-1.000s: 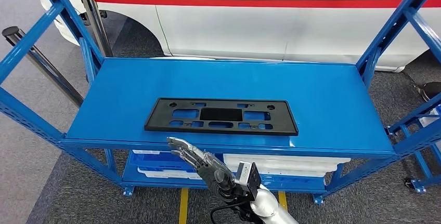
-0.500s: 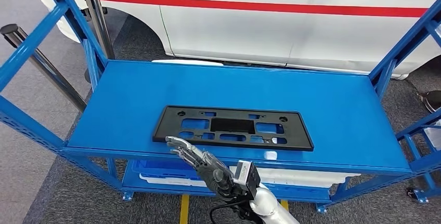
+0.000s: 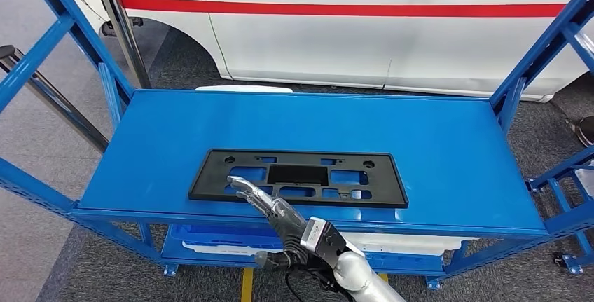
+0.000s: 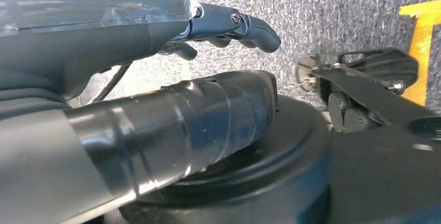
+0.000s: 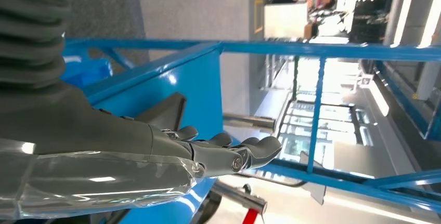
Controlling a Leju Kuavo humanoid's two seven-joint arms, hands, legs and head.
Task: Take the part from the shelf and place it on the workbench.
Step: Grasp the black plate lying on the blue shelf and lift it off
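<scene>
- Flat black rectangular plastic part with cut-outs lies flat on the blue metal shelf, near its front edge, a bit left of centre, long side along that edge.
- Right hand reaches up from below the front edge on a silver arm, fingers stretched out straight and slightly spread, holding nothing.
- Fingertips overlap the part's near-left portion in head view; contact cannot be told.
- Right wrist view: right hand flat, fingers extended side by side beside the shelf, black part's corner just past the knuckles.
- Left hand hangs low over grey floor, fingers loosely curved, thumb apart, holding nothing.
- White car with red stripe behind the shelf.
</scene>
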